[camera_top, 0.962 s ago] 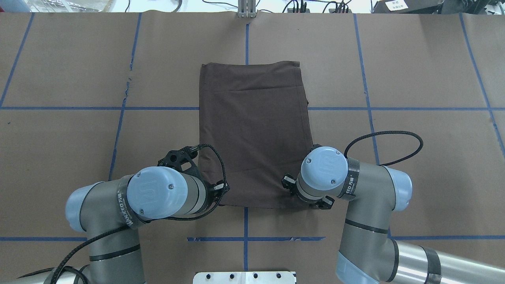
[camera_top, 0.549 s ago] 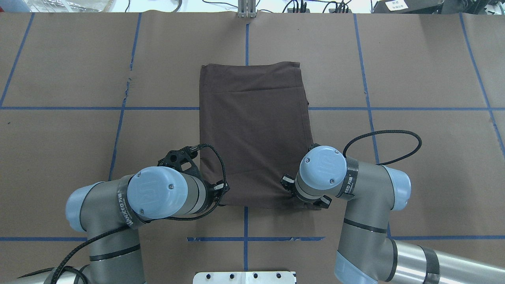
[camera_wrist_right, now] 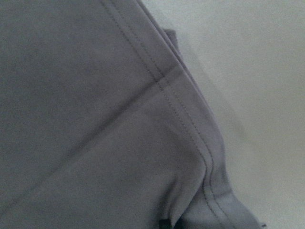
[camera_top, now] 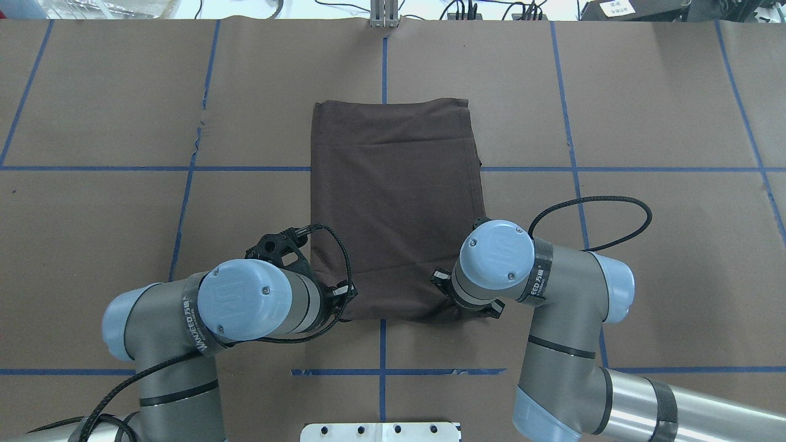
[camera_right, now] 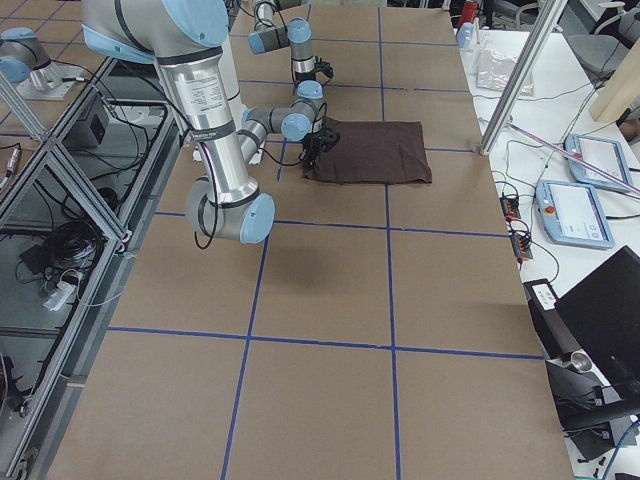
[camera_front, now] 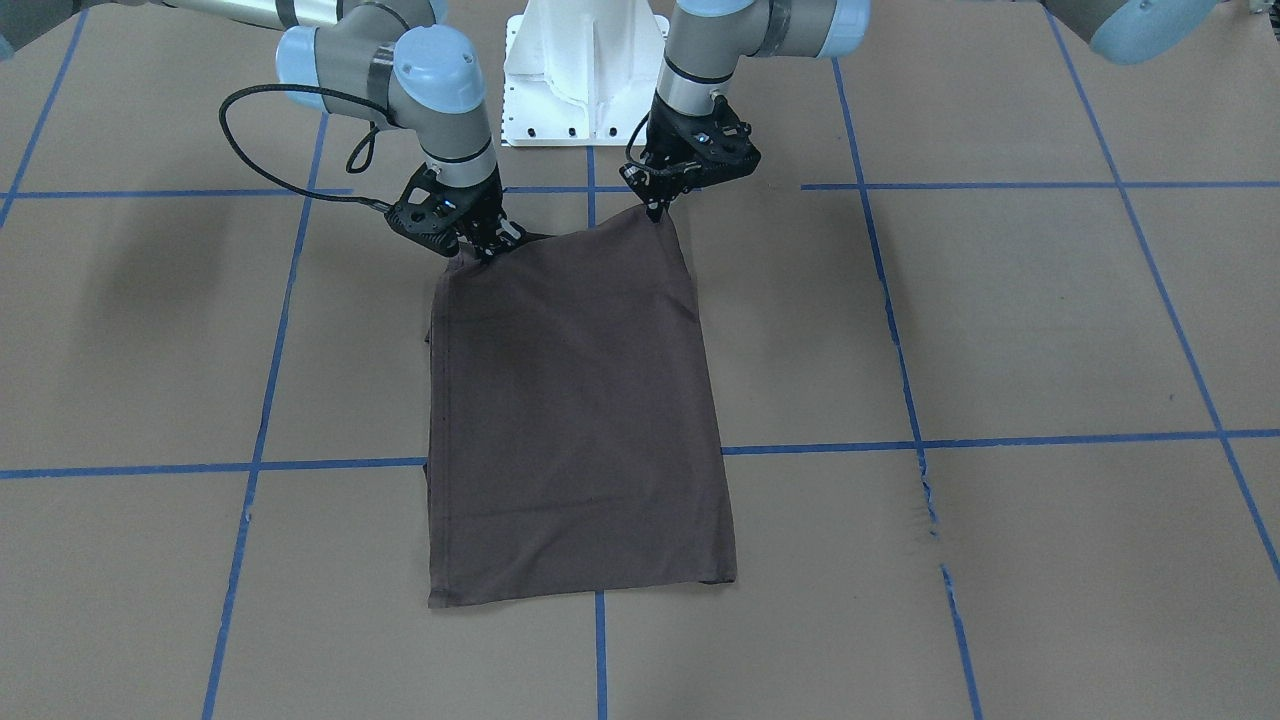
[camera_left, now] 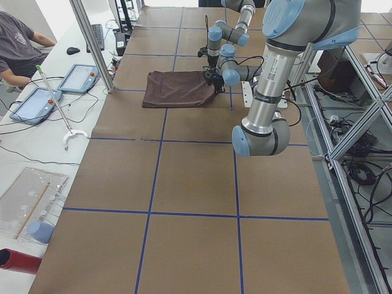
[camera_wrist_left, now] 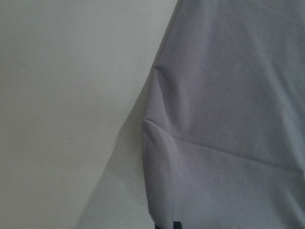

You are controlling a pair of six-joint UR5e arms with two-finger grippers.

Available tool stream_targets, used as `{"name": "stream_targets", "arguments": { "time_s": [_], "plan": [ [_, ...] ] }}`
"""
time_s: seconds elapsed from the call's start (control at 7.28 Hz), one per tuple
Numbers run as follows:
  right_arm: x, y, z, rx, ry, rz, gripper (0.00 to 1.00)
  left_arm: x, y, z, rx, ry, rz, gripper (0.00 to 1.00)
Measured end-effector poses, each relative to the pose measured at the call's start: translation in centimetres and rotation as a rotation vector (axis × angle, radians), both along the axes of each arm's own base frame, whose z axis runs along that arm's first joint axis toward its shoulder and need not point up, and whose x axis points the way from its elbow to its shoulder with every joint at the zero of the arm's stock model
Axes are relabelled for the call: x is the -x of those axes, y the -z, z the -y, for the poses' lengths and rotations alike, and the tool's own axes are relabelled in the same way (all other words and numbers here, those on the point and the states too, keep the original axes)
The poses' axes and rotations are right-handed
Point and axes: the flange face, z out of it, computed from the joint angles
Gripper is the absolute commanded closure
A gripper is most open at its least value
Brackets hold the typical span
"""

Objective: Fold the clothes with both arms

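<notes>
The clothes are one dark brown T-shirt, folded into a tall rectangle and lying flat on the brown paper table. In the front-facing view my left gripper is shut on the shirt's corner nearest the robot, and that corner is pulled up into a small peak. My right gripper is shut on the other near corner, which is bunched under its fingers. In the overhead view both wrists cover the fingertips. Both wrist views show close grey-brown fabric with creases beside bare table, and the right one a stitched hem. The collar, print and label are hidden.
Blue tape lines divide the table into squares. The white pedestal base stands just behind the grippers. A black cable loop hangs off my right arm. A seated person and tablets are beyond the table's far edge.
My right arm has moved slightly forward and inward, and its gripper has shut on the near right corner; the shirt has barely shifted. The left arm has barely moved.
</notes>
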Motion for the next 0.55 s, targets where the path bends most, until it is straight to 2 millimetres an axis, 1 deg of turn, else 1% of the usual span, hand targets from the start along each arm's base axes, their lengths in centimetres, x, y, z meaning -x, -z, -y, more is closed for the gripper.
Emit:
{"name": "stream_targets", "arguments": {
  "time_s": [0.14, 0.55],
  "plan": [
    [0.07, 0.40, 0.05, -0.002, -0.002, 0.006, 0.01, -0.01, -0.02, 0.01, 0.000, 0.000, 0.000, 1.00],
    [0.00, 0.05, 0.04, 0.000, -0.006, -0.001, 0.00, 0.00, 0.03, 0.00, 0.000, 0.000, -0.001, 1.00]
  ]
}}
